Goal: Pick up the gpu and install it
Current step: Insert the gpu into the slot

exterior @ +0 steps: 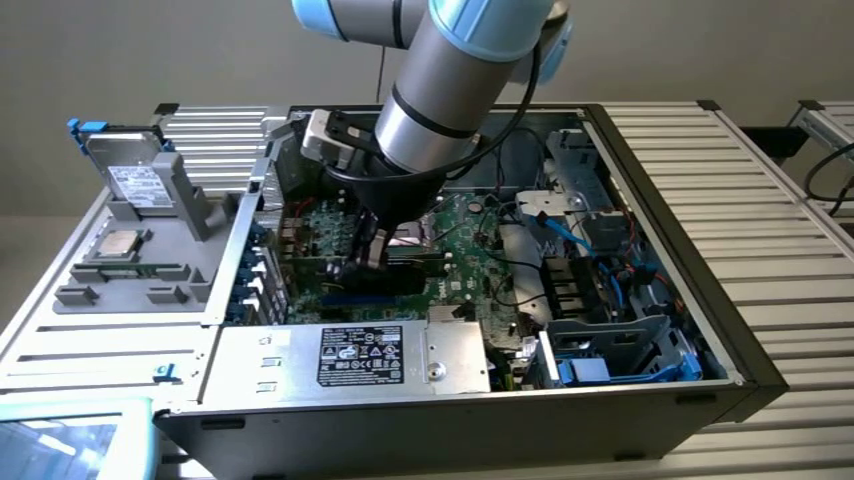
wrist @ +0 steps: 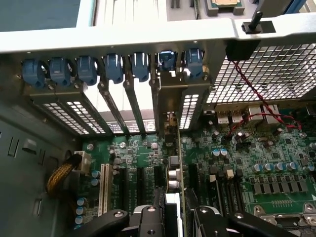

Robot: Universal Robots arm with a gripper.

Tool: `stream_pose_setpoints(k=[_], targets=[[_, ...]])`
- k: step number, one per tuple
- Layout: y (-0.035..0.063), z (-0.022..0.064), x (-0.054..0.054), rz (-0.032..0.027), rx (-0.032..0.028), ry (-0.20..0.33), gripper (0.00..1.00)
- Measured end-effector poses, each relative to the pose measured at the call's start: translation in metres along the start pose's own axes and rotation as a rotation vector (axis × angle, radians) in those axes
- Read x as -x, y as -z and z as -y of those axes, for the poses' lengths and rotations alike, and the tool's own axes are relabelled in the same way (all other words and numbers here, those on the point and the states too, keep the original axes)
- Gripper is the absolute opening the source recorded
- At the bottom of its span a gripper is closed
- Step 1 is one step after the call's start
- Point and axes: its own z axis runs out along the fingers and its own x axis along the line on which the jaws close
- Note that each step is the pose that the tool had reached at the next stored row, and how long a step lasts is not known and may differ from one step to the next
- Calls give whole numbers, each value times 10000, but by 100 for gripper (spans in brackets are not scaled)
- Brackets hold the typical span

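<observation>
Here, in the exterior view, the arm is reaching down into the open computer case (exterior: 627,400), its gripper (exterior: 367,262) sitting low over the motherboard (exterior: 467,240) near the middle of the case. In the wrist view, the fingers (wrist: 148,219) are clamping the gpu (wrist: 177,163) by its near edge; the card is standing on edge over the motherboard slots, its metal bracket (wrist: 180,98) lying against the case's rear slot openings beneath the blue clips (wrist: 113,66).

The gpu (wrist: 176,163) stands on edge, upright over the motherboard's slots, its bracket against the rear openings.
</observation>
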Motion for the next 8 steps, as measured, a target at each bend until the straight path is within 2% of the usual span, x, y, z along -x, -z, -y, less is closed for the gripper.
stream_pose_setpoints(k=[4, 8], targets=[[0, -1, 0, 36, 3, -79, 28], [-12, -25, -2, 43, 4, -91, 28]])
